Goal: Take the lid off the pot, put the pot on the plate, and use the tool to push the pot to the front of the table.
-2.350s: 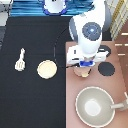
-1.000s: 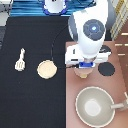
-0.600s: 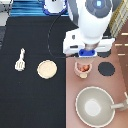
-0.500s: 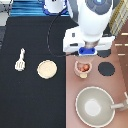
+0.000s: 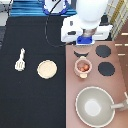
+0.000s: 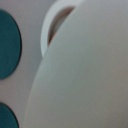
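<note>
Pincer (image 5: 86, 41) sits up over the brown stove panel (image 5: 120, 80), just toward the exterior view's top from the small pale-pink pot (image 5: 83, 66); it's closed on the pale round lid. Pot's open, reddish inside showing. Wrist view is filled by the pale round lid (image 6: 85, 75), right up close. Cream-beige round plate (image 5: 47, 69) lies bare on the black table (image 5: 30, 100), with the white slotted spatula (image 5: 20, 60) left of it.

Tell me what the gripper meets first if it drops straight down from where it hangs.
Probably the stove panel near a burner, just above the pot in the exterior view; height is unclear. The gripper hangs there.
</note>
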{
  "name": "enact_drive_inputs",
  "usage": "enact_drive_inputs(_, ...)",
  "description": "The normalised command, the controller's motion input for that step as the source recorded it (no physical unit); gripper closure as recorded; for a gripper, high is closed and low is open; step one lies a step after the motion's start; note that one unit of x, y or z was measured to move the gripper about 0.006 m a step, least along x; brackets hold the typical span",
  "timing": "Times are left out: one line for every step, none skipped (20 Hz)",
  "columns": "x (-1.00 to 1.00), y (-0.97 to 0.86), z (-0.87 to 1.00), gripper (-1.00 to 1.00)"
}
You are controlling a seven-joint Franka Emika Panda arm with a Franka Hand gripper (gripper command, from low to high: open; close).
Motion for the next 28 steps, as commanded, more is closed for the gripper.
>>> enact_drive_inputs(-1.0, -0.26, -0.56, 1.0)
enact_drive_inputs(-1.0, -0.25, -0.58, 1.0)
enact_drive_inputs(-1.0, -0.23, -0.61, 1.0)
enact_drive_inputs(-1.0, -0.22, -0.65, 1.0)
enact_drive_inputs(-1.0, -0.2, -0.71, 1.0)
enact_drive_inputs(-1.0, -0.1, -0.79, 1.0)
enact_drive_inputs(-1.0, 0.0, -0.85, 1.0)
enact_drive_inputs(-1.0, 0.0, -0.87, 1.0)
enact_drive_inputs(-1.0, 0.03, -0.88, 1.0)
enact_drive_inputs(-1.0, 0.07, -0.88, 1.0)
enact_drive_inputs(-1.0, 0.12, -0.88, 1.0)
enact_drive_inputs(-1.0, 0.19, -0.86, 1.0)
enact_drive_inputs(-1.0, 0.31, -0.84, 1.0)
enact_drive_inputs(-0.97, 0.42, -0.77, 1.0)
enact_drive_inputs(-0.91, 0.47, -0.77, 1.0)
enact_drive_inputs(-0.8, 0.55, -0.71, 1.0)
enact_drive_inputs(-0.61, 0.58, -0.66, 1.0)
enact_drive_inputs(-0.48, 0.56, -0.67, 1.0)
enact_drive_inputs(-0.4, 0.56, -0.69, 1.0)
enact_drive_inputs(-0.29, 0.56, -0.69, 1.0)
enact_drive_inputs(-0.14, 0.58, -0.62, 1.0)
enact_drive_inputs(-0.02, 0.57, -0.55, 1.0)
enact_drive_inputs(0.0, 0.51, -0.46, 1.0)
enact_drive_inputs(0.06, 0.38, -0.36, 1.0)
enact_drive_inputs(0.13, 0.2, -0.3, 1.0)
enact_drive_inputs(0.21, 0.06, -0.19, 1.0)
enact_drive_inputs(0.27, 0.04, -0.13, 1.0)
enact_drive_inputs(0.3, 0.0, -0.05, 1.0)
